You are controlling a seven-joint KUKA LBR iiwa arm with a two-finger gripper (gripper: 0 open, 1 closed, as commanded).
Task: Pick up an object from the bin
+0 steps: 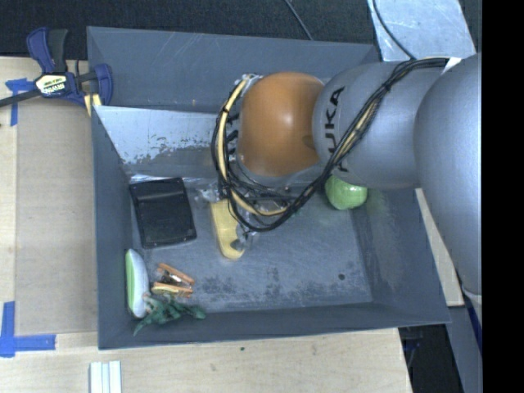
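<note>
The gripper (242, 235) hung right over the yellow banana-shaped thing (223, 226) (open or closed, I could not tell). This was probably the approach step, and the next move called for a square grip on it.

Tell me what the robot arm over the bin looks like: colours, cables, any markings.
The arm is a thick, rounded silver-grey tube with black KUKA lettering. Its wrist wears a glossy orange dome, and black and yellow cables loop around it.
</note>
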